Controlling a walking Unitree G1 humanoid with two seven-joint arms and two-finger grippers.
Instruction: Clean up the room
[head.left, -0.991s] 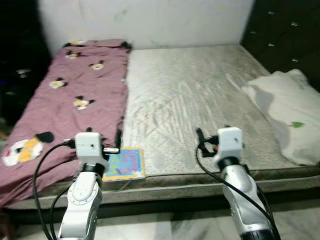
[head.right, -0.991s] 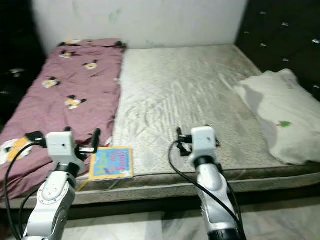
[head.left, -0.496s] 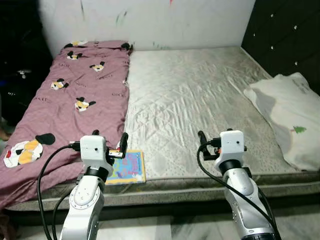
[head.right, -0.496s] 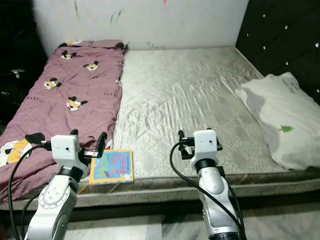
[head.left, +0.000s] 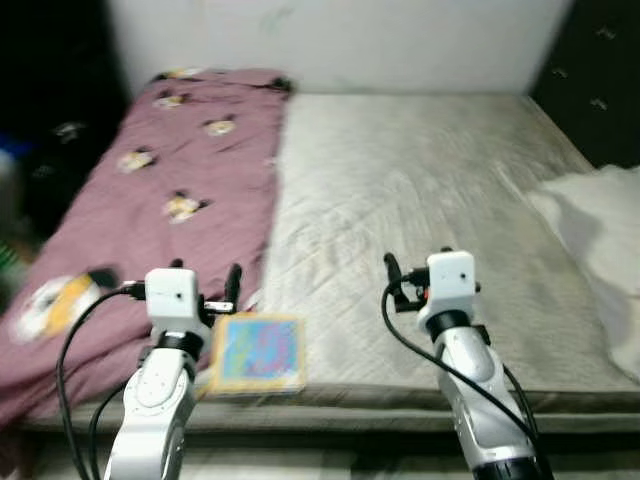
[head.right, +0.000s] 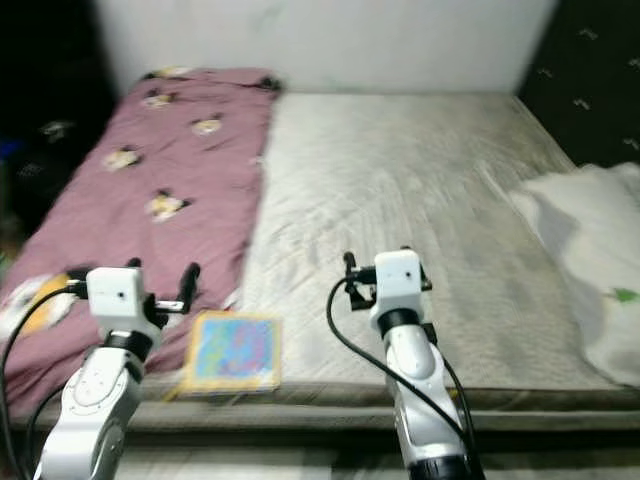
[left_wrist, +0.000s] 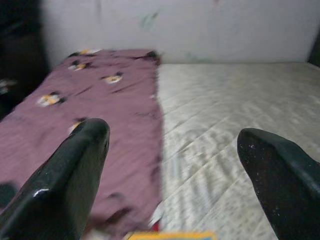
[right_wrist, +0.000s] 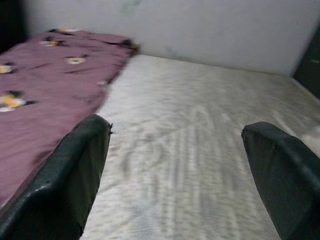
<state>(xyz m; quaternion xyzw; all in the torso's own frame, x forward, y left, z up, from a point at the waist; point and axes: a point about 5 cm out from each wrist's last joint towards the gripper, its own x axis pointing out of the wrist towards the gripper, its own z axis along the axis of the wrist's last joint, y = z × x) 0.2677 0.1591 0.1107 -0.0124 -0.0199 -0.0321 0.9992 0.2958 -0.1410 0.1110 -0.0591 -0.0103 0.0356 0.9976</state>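
One flat, square picture book (head.left: 256, 352), blue-and-yellow cover, bed's (head.left: 420, 200) near edge, left claw (head.left: 205, 282) and right claw (right_wrist: 175, 165) spread, empty.

Both silver arms extend forward and upward from the lower edge of the head views, wrists raised, black cables looping beside each forearm. The left gripper (head.left: 207, 286) points forward with its two black fingers (left_wrist: 70, 180) spread wide apart. The right gripper (head.left: 392, 282) is likewise held level, fingers (right_wrist: 75, 175) wide apart, holding nothing.
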